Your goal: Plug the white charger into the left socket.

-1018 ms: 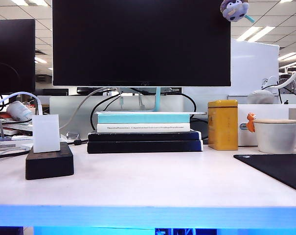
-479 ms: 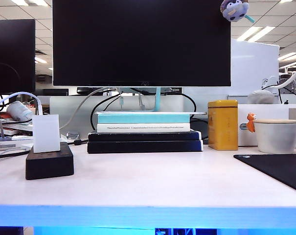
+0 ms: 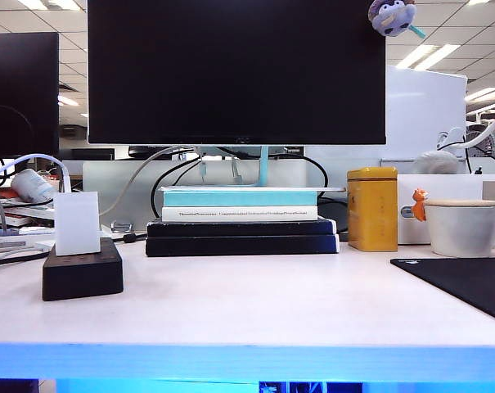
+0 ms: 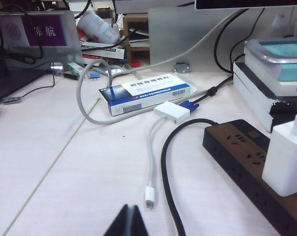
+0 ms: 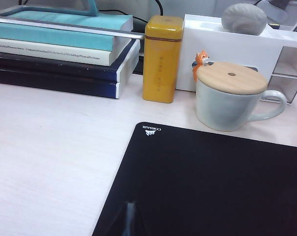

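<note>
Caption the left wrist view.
White charger plugged upright into black power strip; shut left end effector hovers nearby.

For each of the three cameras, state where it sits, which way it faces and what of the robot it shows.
Exterior view: low at the table's front edge, facing the monitor; no arm shows.
Left wrist view: above the table's left, looking at the white charger seated in the power strip; left gripper shut.
Right wrist view: over the mouse pad, facing the mug; right gripper shut.
Shared: exterior and left wrist both show the charger.
</note>
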{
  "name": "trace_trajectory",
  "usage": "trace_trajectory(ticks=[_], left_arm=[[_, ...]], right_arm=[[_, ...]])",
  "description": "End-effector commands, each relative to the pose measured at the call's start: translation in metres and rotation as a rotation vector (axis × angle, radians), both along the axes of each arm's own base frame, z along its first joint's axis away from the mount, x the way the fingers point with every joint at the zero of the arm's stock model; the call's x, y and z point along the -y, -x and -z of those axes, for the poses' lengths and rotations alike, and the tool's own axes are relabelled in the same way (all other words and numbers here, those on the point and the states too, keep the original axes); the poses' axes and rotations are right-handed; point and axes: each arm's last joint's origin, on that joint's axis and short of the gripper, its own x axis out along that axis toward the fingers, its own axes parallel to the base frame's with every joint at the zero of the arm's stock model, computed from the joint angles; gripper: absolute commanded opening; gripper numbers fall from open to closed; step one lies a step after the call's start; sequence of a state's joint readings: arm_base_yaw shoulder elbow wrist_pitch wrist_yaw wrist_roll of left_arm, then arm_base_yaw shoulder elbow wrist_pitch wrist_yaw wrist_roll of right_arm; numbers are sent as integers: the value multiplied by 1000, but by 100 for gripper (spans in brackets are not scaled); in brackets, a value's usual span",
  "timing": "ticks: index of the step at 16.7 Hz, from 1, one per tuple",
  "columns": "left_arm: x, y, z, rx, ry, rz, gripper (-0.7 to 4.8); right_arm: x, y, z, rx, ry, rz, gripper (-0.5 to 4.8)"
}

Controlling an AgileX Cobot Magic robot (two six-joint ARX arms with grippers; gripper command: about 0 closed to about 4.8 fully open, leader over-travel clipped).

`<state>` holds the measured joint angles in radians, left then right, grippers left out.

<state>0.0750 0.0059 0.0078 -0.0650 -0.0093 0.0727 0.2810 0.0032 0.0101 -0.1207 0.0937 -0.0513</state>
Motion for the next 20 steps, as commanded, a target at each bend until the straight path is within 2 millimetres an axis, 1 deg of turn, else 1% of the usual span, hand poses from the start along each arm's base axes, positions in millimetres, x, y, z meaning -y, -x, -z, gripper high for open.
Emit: trace_trajectory(ticks=[1, 2, 3, 4, 5, 9, 11, 20], left_arm=[[0, 0, -2, 12, 1, 8, -4], [0, 0, -2, 12, 1, 8, -4], [0, 0, -2, 12, 1, 8, -4], [0, 0, -1, 11, 1, 9, -4], [0, 0, -1, 5, 2, 8, -4], [0, 0, 0, -9, 3, 8, -4], [1, 1, 9, -100, 11, 18, -4], [1, 1, 9, -101, 12, 33, -4]], right_arm=[[0, -1, 2, 1, -3, 1, -1], [0, 0, 3, -6, 0, 0, -1], [0, 0, 8, -56, 12, -13, -1], [-2, 1, 9, -67, 5, -79, -1], [-3, 1, 8, -67, 3, -98, -1], [-3, 1, 8, -64, 3, -89, -1], [-3, 1, 8, -65, 3, -90, -1], [-3, 1, 8, -63, 2, -92, -1]])
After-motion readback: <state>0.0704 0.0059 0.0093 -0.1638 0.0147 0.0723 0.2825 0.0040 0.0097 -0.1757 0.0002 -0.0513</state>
